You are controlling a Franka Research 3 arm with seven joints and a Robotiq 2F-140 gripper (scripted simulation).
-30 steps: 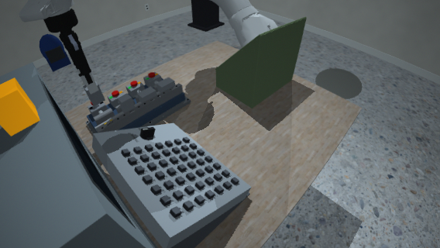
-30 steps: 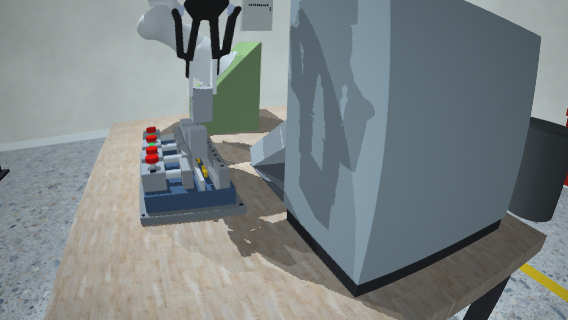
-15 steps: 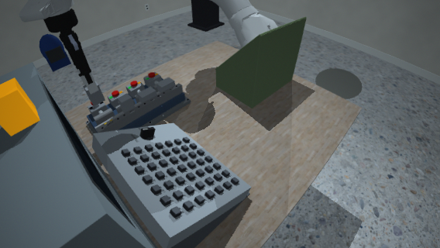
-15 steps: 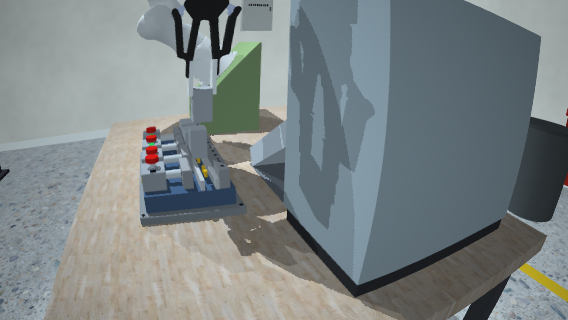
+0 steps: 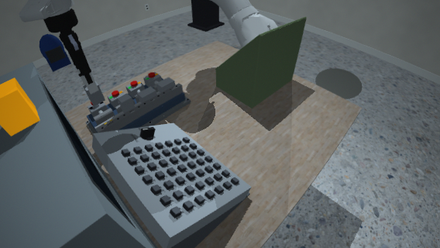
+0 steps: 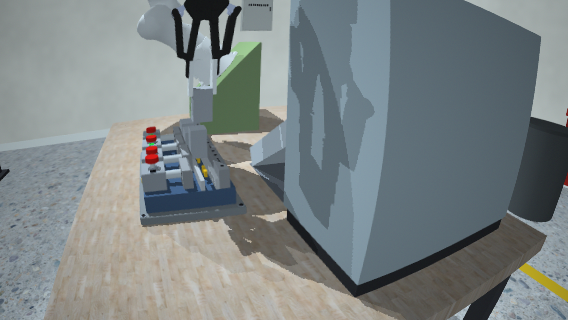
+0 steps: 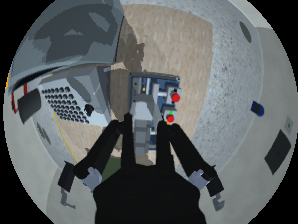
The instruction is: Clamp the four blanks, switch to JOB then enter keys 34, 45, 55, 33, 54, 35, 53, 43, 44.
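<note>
One grey rectangular blank (image 5: 93, 94) (image 6: 202, 106) (image 7: 142, 136) looks clamped btwn black fingers (image 5: 91, 86) (image 6: 202, 90); ctr over open grey vise station (image 5: 101, 112) (image 6: 187, 174) (image 7: 156, 92) (mind jaws), lower square, release on rails.

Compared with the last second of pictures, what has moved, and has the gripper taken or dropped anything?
Nothing has visibly moved, been taken hold of or let go. The gripper is still shut on a grey block, above the vises. The red knobs and black selector look the same too.
</note>
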